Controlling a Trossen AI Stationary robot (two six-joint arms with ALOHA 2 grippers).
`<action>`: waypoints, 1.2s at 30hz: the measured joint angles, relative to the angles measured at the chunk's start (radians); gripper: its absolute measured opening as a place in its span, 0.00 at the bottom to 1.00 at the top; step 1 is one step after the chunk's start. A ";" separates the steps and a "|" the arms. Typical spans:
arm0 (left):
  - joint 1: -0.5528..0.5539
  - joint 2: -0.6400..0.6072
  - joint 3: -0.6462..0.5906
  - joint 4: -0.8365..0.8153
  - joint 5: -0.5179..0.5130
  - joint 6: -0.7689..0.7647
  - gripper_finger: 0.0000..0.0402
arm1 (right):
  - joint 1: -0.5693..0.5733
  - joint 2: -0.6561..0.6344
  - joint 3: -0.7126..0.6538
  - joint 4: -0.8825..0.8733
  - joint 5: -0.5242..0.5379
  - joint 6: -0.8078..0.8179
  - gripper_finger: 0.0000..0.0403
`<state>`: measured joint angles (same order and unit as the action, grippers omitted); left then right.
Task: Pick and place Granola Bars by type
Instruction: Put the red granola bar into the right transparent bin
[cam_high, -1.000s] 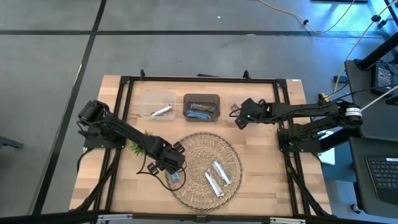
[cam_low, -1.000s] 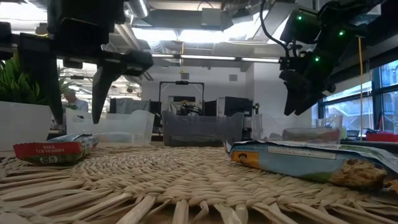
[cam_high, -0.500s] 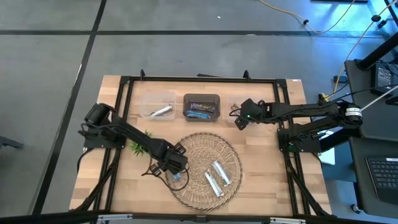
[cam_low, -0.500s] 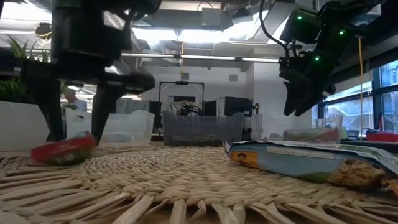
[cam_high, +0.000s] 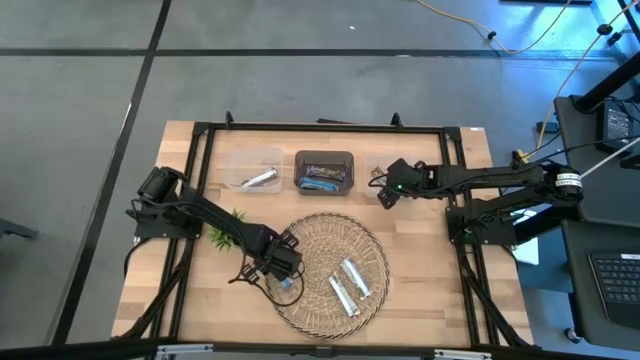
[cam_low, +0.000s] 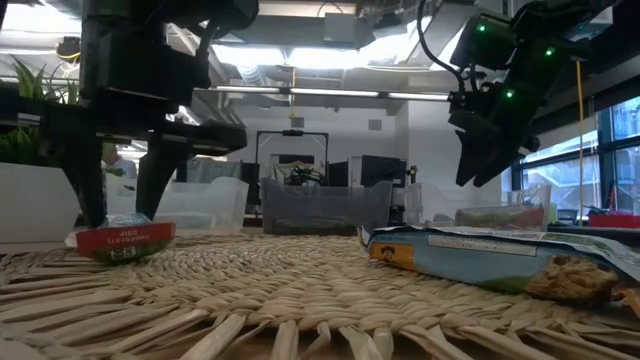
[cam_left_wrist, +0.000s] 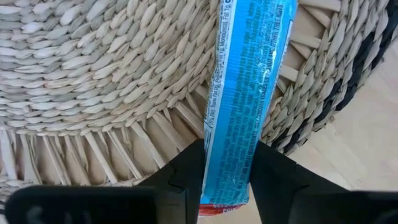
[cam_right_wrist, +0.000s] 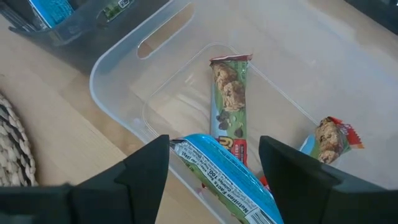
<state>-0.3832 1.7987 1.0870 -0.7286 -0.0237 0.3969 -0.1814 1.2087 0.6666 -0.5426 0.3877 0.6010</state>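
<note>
The left claw (cam_left_wrist: 227, 180) grips a blue bar (cam_left_wrist: 249, 93) at the wicker tray's (cam_high: 372, 250) edge nearest the plant (cam_high: 222, 232). The right claw (cam_right_wrist: 211, 168) hangs open over a clear bin (cam_right_wrist: 124, 74) beyond the tray, bars (cam_right_wrist: 229, 99) inside.

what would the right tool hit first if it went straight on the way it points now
Probably the blue-wrapped granola bar lying between the right tool's open fingers, in the clear plastic bin; the green-wrapped bar lies just beyond. Depth is hard to judge.
</note>
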 joint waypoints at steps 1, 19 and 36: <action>0.000 0.000 0.000 0.000 0.000 -0.012 0.25 | 0.000 0.000 0.000 0.000 0.000 0.000 0.62; 0.100 -0.236 0.000 0.027 0.016 -0.133 0.22 | 0.000 0.000 0.000 0.118 -0.008 -0.036 0.62; 0.337 -0.432 -0.033 0.403 0.152 -0.240 0.22 | 0.154 0.000 0.001 0.914 -0.390 -0.652 0.62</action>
<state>-0.0460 1.3670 1.0540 -0.3258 0.1283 0.1571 -0.0271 1.2087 0.6678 0.3714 -0.0023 -0.0513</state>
